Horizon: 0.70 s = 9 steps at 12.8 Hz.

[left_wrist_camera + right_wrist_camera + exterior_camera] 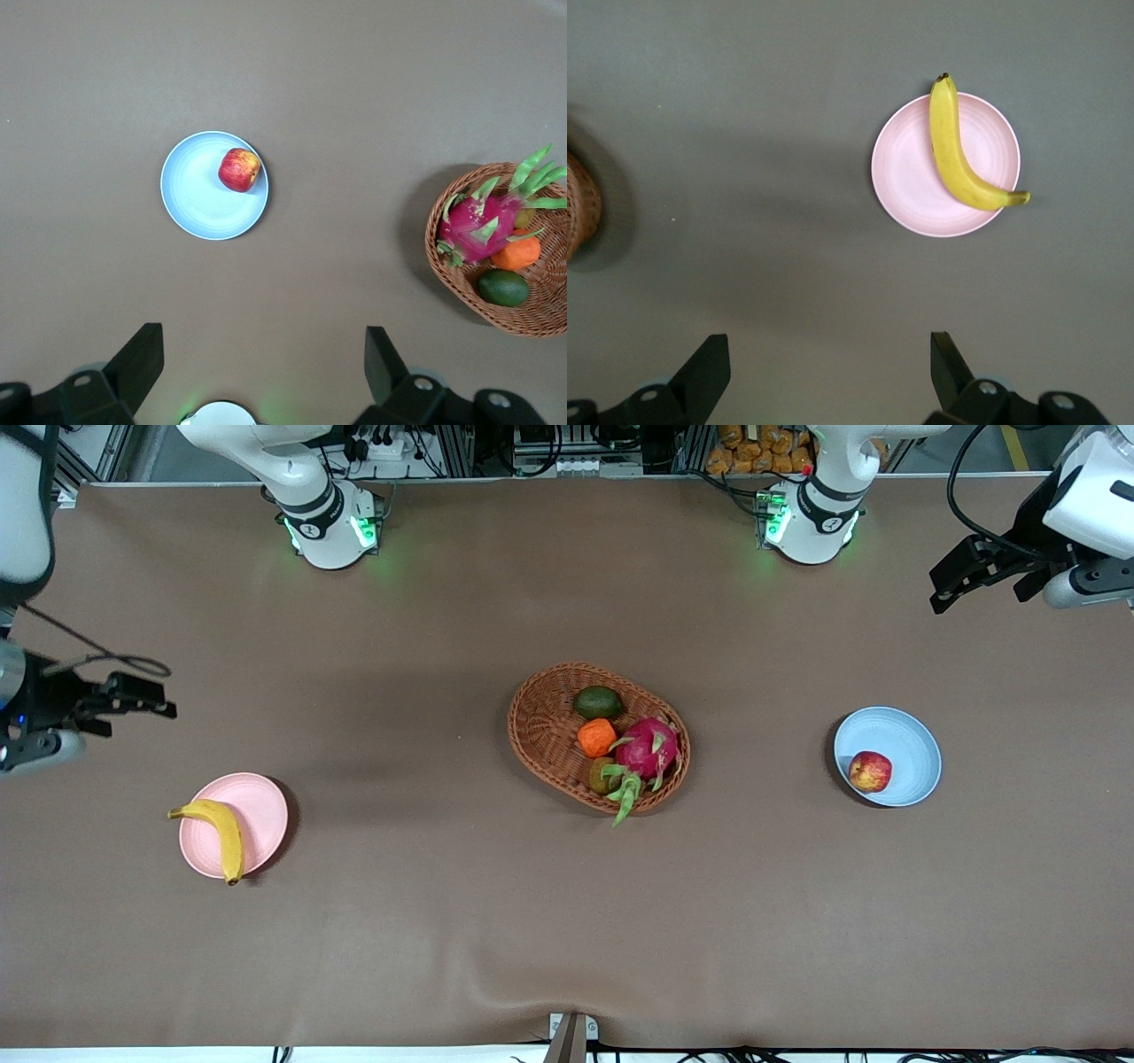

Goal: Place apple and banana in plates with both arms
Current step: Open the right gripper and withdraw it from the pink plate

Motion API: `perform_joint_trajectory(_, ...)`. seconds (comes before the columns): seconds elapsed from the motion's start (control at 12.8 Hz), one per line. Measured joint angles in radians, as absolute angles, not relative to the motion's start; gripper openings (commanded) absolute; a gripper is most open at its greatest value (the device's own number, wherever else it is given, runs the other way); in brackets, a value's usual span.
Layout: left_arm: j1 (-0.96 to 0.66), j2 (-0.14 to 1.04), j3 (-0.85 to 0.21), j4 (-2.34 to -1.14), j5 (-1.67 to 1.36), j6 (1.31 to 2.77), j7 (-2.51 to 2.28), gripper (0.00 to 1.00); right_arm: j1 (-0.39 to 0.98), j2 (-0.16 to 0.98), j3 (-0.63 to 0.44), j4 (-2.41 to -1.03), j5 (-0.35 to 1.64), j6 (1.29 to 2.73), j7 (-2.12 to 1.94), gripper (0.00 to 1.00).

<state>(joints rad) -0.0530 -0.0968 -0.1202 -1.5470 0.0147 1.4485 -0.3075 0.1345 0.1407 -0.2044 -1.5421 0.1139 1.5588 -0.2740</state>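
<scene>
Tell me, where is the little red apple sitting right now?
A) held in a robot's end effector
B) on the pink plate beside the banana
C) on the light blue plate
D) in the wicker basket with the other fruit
C: the apple rests on the light blue plate toward the left arm's end of the table, apart from the wicker basket and both end effectors.

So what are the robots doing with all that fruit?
Right now neither robot is holding anything. The banana lies across the pink plate, poking over its edge, and the apple sits in the blue plate. So both fruits are already in their plates. The right claw hangs open over the table at the pink plate's end, and the left claw hangs open at the blue plate's end. In the middle, a basket holds a dragon fruit and other fruit.
</scene>
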Motion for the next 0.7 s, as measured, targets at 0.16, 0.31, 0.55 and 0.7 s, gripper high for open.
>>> perform_joint_trajectory(0.16,-0.053,-0.096,-0.12,-1.547,0.015,1.448,-0.308,1.0,0.05,0.086,-0.093,-1.551,0.091,1.55,-0.198,1.0)
perform_joint_trajectory(0.31,-0.053,-0.096,-0.12,-1.547,0.015,1.448,-0.308,1.0,0.013,0.046,-0.078,-1.555,0.089,1.542,-0.19,1.0)
perform_joint_trajectory(0.55,-0.053,-0.096,-0.12,-1.547,0.015,1.449,-0.308,1.0,-0.029,-0.008,-0.057,-1.556,0.044,1.484,-0.132,1.0)
perform_joint_trajectory(0.7,-0.053,-0.096,-0.121,-1.546,0.015,1.449,-0.308,1.0,-0.039,-0.036,-0.036,-1.556,0.026,1.46,-0.073,1.0)
